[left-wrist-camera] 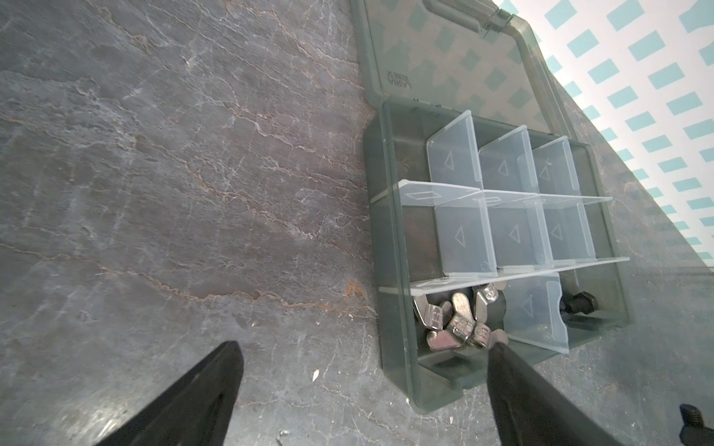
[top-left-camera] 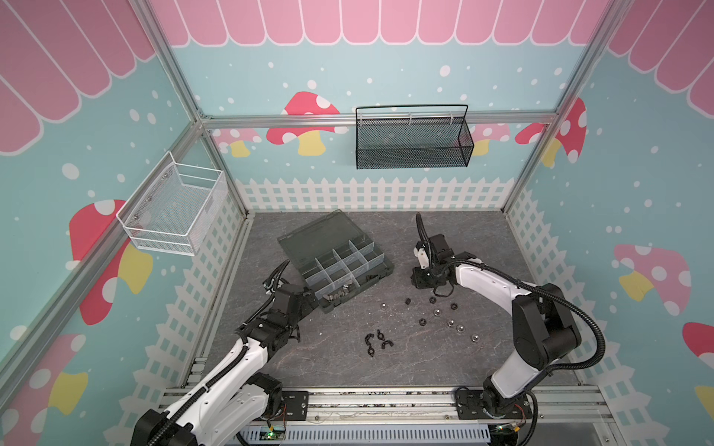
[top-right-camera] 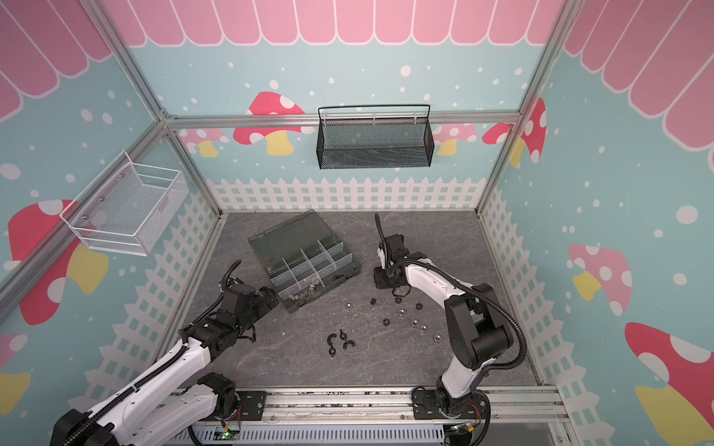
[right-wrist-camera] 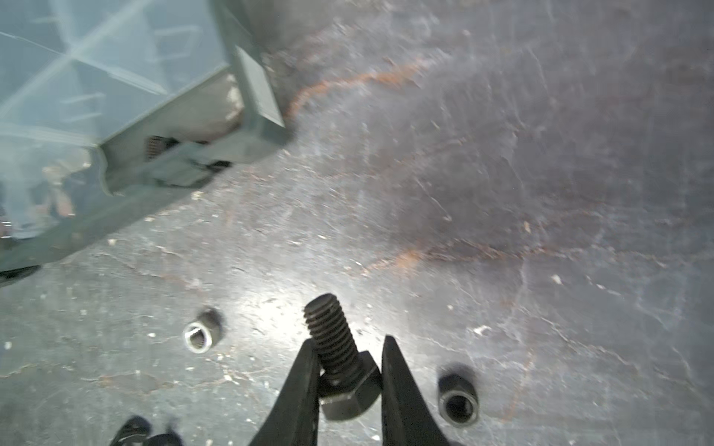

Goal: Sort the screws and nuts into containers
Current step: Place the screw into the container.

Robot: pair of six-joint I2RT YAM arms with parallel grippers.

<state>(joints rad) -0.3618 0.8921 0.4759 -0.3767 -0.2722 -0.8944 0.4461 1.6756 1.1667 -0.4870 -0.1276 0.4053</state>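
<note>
Grey veined stone table fills your pastel mushroom-walled cell. Your right gripper pinches a black threaded bolt by its hex head, at 3 o'clock from the dark organizer box. Left fingers gape wide beside it.

We see both top views evenly and brightly lit from overhead, with soft, short shadows under the arms and the box. The frame rails look straight out toward the edges, with no clear bowing. In the left wrist view the grey bench is sharp, with a pale sheen near the close edge. In the right wrist view the picture is smeared by blur: the box is hazy, while a bright glare patch sits on the bench beside the bolt, which is fairly crisp.
</note>
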